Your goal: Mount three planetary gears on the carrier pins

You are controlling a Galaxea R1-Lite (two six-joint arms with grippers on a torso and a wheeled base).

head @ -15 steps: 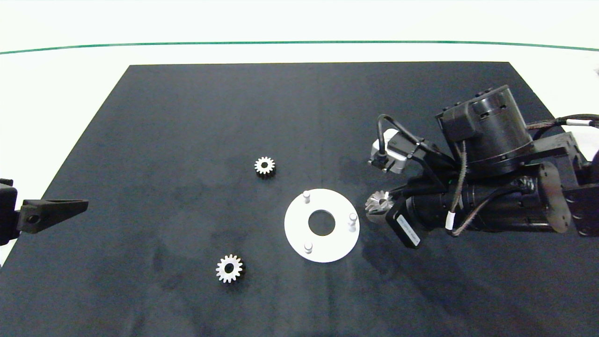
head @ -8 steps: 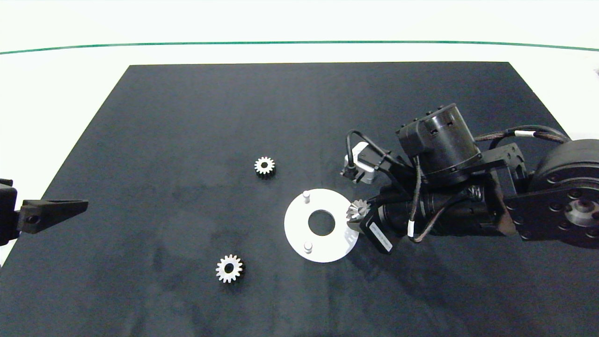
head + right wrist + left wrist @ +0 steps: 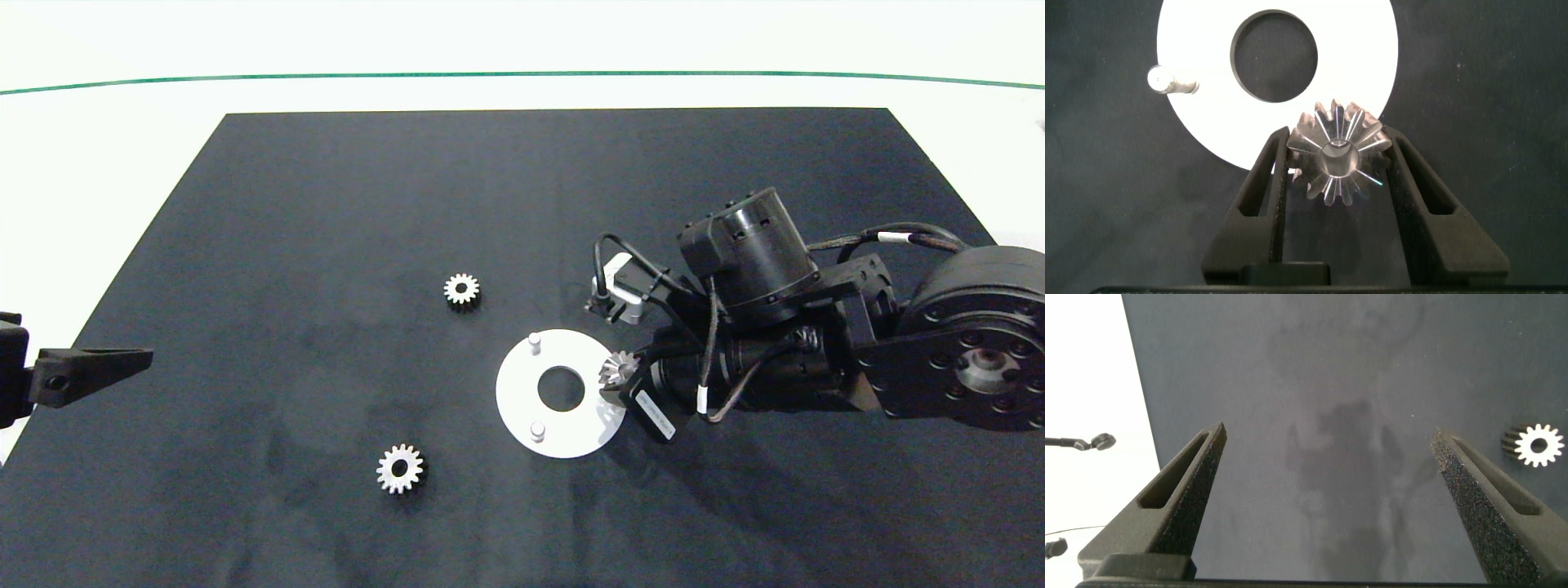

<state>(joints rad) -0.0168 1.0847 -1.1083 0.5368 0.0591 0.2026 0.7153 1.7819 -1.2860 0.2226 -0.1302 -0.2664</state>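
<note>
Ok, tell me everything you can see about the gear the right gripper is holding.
The gear is small, silvery metal with pointed teeth and a round centre hole. The right gripper is shut on it, one finger on each side. It hangs over the right side of the white disc, where a pin is hidden beneath it; whether it touches pin or disc cannot be told.

A dark, almost black mat (image 3: 326, 245) covers most of the white counter (image 3: 98, 163), leaving pale margins along the far side and both flanks. The mat's surface is matte, with faint mottled smudges and darker patches. A thin green line (image 3: 326, 77) curves across the white surface beyond the mat's far edge, and the light is even and bright, throwing only soft shadows.
</note>
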